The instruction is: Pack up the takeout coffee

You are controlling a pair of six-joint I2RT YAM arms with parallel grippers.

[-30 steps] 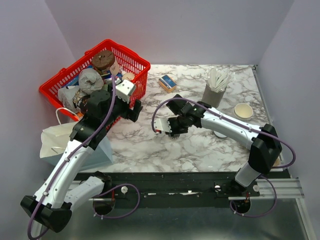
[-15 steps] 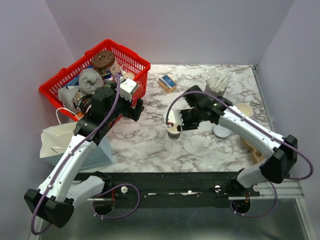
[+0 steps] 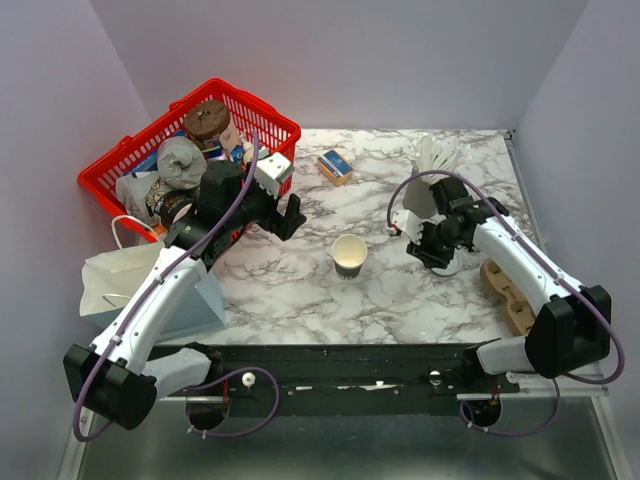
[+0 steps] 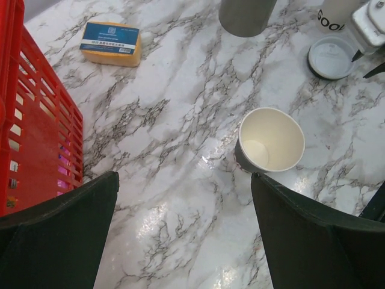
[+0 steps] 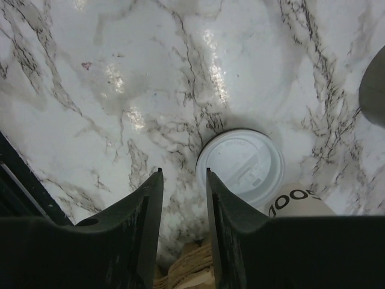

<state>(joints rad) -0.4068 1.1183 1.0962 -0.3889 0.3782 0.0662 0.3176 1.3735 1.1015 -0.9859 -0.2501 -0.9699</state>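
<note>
The coffee cup [image 3: 349, 255] stands upright at the middle of the desk [image 3: 300, 300]. It has a dark wall and an open top, with no lid fitted. Its white lid [image 5: 240, 167] lies flat toward the right edge.

The right tool [image 5: 184, 180] hangs over the desk, part-open and empty. The lid sits just to one side of its finger gap, so the right arm is the nearer.

The left tool [image 4: 184, 180] is spread wide and empty, beside the red basket [image 3: 272, 130].

The top view hides most of the lid under the right tool. The right wrist view shows the offset.

the right claw [image 3: 434, 252] hides part of the white lid [image 3: 448, 268].
</note>
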